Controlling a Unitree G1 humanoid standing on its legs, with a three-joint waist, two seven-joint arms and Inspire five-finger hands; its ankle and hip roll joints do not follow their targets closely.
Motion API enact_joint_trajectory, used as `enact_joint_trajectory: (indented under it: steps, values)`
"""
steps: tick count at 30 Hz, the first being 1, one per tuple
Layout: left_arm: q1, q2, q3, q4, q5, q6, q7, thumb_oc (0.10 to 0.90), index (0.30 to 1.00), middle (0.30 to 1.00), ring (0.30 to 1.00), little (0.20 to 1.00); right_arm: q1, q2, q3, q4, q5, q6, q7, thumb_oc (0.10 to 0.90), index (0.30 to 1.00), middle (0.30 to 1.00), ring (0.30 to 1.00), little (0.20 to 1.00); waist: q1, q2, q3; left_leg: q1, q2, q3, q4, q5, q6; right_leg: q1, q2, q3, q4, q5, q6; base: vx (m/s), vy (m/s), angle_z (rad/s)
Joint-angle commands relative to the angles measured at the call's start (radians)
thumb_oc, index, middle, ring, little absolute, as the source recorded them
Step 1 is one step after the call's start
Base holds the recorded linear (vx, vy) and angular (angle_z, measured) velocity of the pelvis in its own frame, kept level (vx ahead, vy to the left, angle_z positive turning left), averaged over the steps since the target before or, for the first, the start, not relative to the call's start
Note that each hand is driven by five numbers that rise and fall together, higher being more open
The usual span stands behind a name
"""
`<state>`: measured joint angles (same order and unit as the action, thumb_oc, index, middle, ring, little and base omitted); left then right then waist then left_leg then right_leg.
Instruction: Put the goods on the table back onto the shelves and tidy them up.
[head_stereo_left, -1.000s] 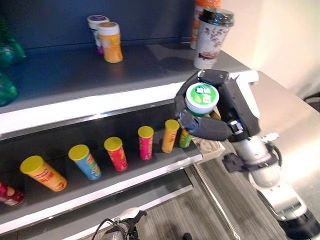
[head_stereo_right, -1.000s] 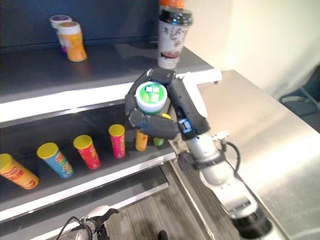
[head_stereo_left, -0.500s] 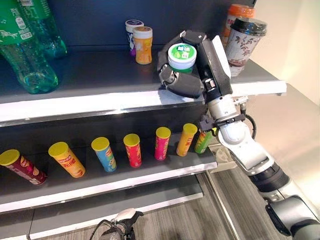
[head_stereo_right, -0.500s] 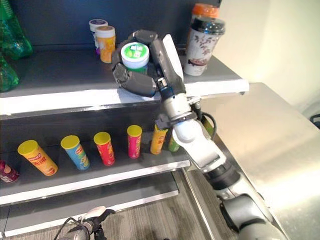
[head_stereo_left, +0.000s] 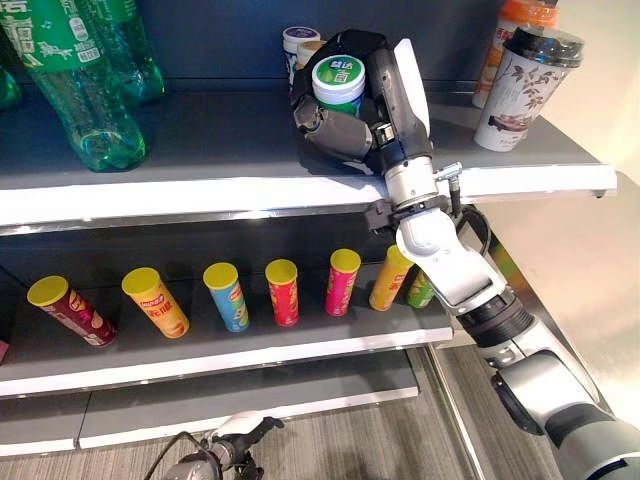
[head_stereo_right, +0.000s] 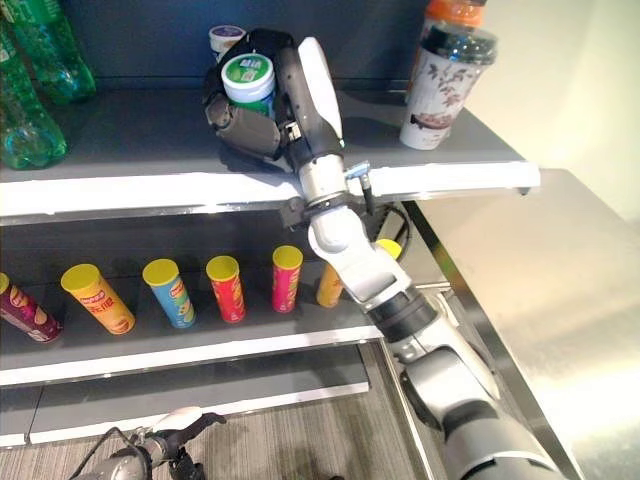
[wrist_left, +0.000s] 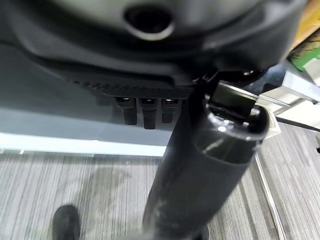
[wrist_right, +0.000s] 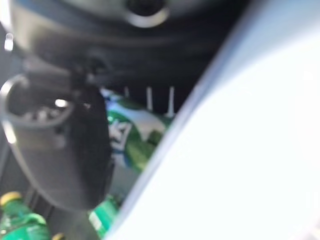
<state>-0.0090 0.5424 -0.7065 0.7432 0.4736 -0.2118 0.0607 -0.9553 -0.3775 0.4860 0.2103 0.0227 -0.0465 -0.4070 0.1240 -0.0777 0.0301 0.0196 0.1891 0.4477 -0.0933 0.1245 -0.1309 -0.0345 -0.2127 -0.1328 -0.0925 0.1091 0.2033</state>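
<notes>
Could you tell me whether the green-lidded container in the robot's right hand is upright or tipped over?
Upright. The green-lidded container shows its round lid facing up, held over the upper shelf in the right hand, whose fingers curl around its body.

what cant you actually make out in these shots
- Whether the green-lidded jar already stands on the top shelf: in both eye views the right hand, curled round it, hides its base.
- The two small tubs at the back: the hand covers most of them.
- The jar's label in the right wrist view: blurred, half covered by the thumb.
- The orange-capped bottle behind the patterned cup: cut off by the top edge.
</notes>
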Motion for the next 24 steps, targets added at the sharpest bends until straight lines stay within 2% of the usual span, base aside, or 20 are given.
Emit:
enact_joint_trajectory:
  steps: [1, 5, 6, 7, 8, 15, 24]
  values:
    - [-0.050, 0.013, -0.023, -0.032, 0.021, -0.035, 0.029, 0.800, 0.900, 0.900, 0.900, 0.900, -0.159, 0.011, -0.018, 0.080, 0.011, 0.000, 0.001, 0.400, 0.300, 0.300, 0.300, 0.300, 0.045, -0.034, 0.020, 0.086, -0.035, -0.056, 0.006, -0.176, 0.025, 0.046, 0.040, 0.035, 0.015, 0.029, -0.016, 0.00, 0.000, 0.00]
    - [-0.069, -0.005, -0.022, -0.015, 0.022, -0.025, 0.021, 0.800, 0.900, 0.900, 0.900, 0.900, -0.139, 0.034, -0.005, 0.093, 0.032, 0.005, 0.028, 0.400, 0.300, 0.300, 0.300, 0.300, 0.044, -0.036, 0.020, 0.087, -0.038, -0.057, 0.006, -0.178, 0.027, 0.046, 0.040, 0.035, 0.017, 0.028, -0.017, 0.00, 0.000, 0.00]
    - [-0.069, -0.006, -0.022, -0.015, 0.022, -0.025, 0.021, 0.800, 0.900, 0.900, 0.900, 0.900, -0.139, 0.034, -0.005, 0.093, 0.032, 0.005, 0.028, 0.427, 0.340, 0.340, 0.340, 0.340, 0.044, -0.036, 0.020, 0.087, -0.038, -0.056, 0.006, -0.178, 0.027, 0.047, 0.040, 0.035, 0.017, 0.028, -0.017, 0.00, 0.000, 0.00]
    - [-0.075, -0.010, -0.024, -0.011, 0.023, -0.023, 0.020, 0.800, 0.900, 0.900, 0.900, 0.900, -0.136, 0.036, 0.000, 0.097, 0.031, 0.007, 0.034, 0.587, 0.580, 0.580, 0.580, 0.580, 0.043, -0.036, 0.020, 0.089, -0.038, -0.056, 0.006, -0.178, 0.027, 0.047, 0.040, 0.035, 0.017, 0.027, -0.017, 0.00, 0.000, 0.00]
    - [-0.089, -0.021, -0.028, -0.005, 0.027, -0.019, 0.019, 0.800, 0.900, 0.900, 0.900, 0.900, -0.125, 0.047, 0.013, 0.103, 0.010, 0.016, 0.047, 0.800, 0.900, 0.900, 0.900, 0.900, 0.042, -0.036, 0.020, 0.092, -0.039, -0.054, 0.006, -0.180, 0.027, 0.048, 0.040, 0.034, 0.017, 0.029, -0.017, 0.00, 0.000, 0.00]
    - [-0.109, -0.044, -0.029, 0.014, 0.038, -0.009, 0.029, 0.800, 0.900, 0.900, 0.900, 0.900, -0.114, 0.056, 0.001, 0.125, -0.050, 0.043, 0.041, 0.800, 0.900, 0.900, 0.900, 0.900, 0.044, -0.033, 0.022, 0.094, -0.041, -0.056, 0.006, -0.182, 0.029, 0.052, 0.038, 0.031, 0.017, 0.028, -0.017, 0.00, 0.000, 0.00]
    - [-0.142, -0.066, -0.031, 0.041, 0.036, 0.002, 0.037, 0.800, 0.900, 0.900, 0.900, 0.900, -0.117, 0.055, -0.020, 0.125, -0.053, 0.042, 0.026, 0.800, 0.900, 0.900, 0.900, 0.900, 0.041, -0.034, 0.022, 0.098, -0.041, -0.058, 0.006, -0.185, 0.030, 0.052, 0.036, 0.033, 0.019, 0.028, -0.019, 0.00, 0.000, 0.00]
